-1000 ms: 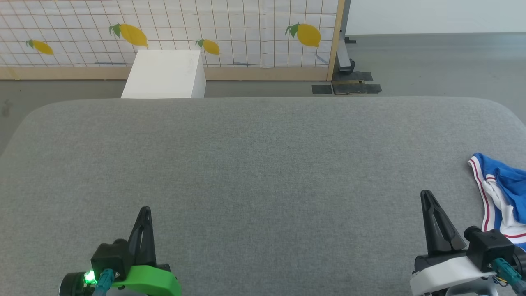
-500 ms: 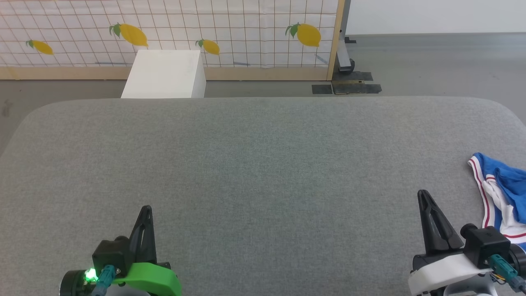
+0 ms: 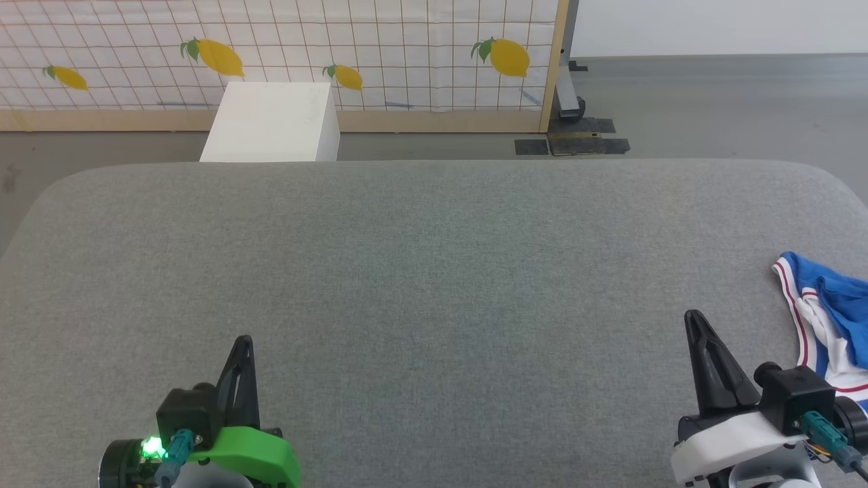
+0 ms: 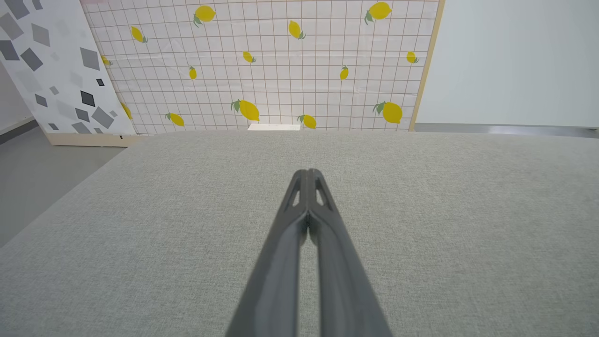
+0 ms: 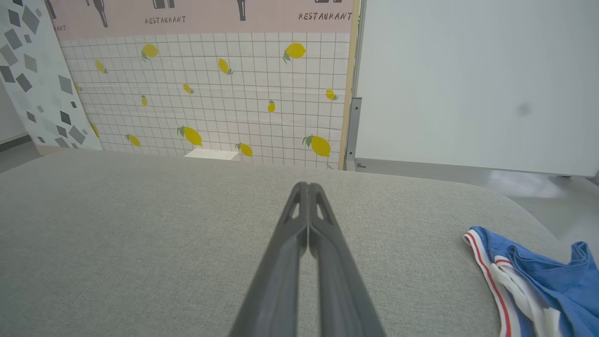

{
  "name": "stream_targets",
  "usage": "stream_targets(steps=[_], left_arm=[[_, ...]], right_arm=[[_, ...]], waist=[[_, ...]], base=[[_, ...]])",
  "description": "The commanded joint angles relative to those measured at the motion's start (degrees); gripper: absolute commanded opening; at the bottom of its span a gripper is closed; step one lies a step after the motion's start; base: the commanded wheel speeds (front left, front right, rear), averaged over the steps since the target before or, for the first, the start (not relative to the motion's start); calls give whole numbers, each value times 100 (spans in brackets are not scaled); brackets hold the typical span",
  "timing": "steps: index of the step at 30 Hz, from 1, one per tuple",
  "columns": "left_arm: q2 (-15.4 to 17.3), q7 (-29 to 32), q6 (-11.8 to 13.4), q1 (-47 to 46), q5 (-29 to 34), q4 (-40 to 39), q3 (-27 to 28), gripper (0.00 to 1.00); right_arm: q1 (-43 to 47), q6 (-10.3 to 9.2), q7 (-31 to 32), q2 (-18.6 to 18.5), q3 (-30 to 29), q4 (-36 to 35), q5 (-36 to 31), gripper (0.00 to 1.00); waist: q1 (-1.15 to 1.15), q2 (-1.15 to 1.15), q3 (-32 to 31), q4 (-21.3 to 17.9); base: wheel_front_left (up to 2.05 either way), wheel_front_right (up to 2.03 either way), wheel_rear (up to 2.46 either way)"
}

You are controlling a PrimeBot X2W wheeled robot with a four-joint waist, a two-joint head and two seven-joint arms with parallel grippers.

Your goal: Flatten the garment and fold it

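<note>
The garment (image 3: 831,318) lies bunched at the right edge of the grey padded table (image 3: 420,271), bright blue with white trim and thin red stripes; part of it runs out of the picture. In the right wrist view the garment (image 5: 538,281) sits at the lower right. My right gripper (image 3: 692,317) is shut and empty, just left of the garment and apart from it. Its tips (image 5: 308,186) meet above bare table. My left gripper (image 3: 244,341) is shut and empty near the front left, tips (image 4: 307,172) pressed together.
Beyond the table's far edge stands a white box (image 3: 271,122) on the floor. Behind it is a lemon-print grid panel (image 3: 380,54) in a wooden frame, with a black stand base (image 3: 576,139) at its right end.
Both grippers have crept slightly up the head view, the right one also a little to the left. The garment has not moved.
</note>
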Motion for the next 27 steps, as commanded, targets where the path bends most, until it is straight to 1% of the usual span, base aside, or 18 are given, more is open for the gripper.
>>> stream_targets(steps=[1, 27], left_arm=[[-8, 40, 17, -110, 65, -22, -12, 0], [-12, 341, 28, -202, 169, -84, -31, 0]], right_arm=[[-98, -5, 35, 8, 18, -35, -59, 0], [-191, -7, 335, 13, 83, -65, -130, 0]], waist=[[0, 0, 0, 0], [0, 0, 2, 0]], base=[[0, 0, 0], [0, 0, 0]])
